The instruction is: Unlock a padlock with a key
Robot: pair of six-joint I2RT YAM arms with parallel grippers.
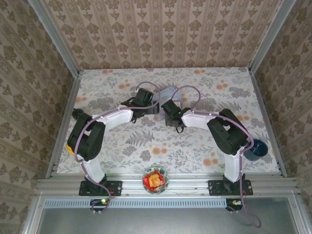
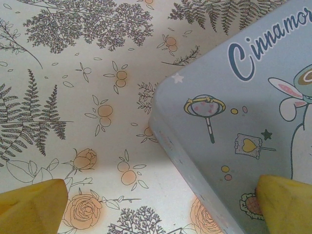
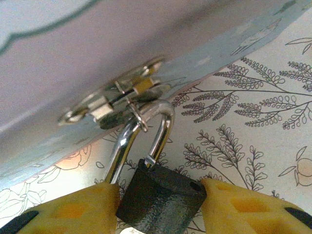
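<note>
a pale blue cartoon tin (image 2: 234, 107) sits on the floral tablecloth (image 2: 97, 63), its lid printed with a wand, a heart card and script lettering. a small bowl (image 1: 166, 176) of red and yellow sweets stands at the near edge. a dark blue cup (image 1: 256, 149) stands far right and a round black knob (image 1: 76, 113) far left. patterned wallpaper (image 1: 161, 34) covers the walls.

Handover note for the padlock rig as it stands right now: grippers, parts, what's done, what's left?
Left gripper: open, holding nothing, hovering over a corner of the blue tin.
Right gripper: closing on the padlock body.
The padlock hangs by its shackle through the tin's clasp.
Done: the shackle's short end looks lifted out of the body, so it is likely unlocked. I can't make out the key.
Left: confirm the padlock is open, then unhook it from the clasp.
</note>
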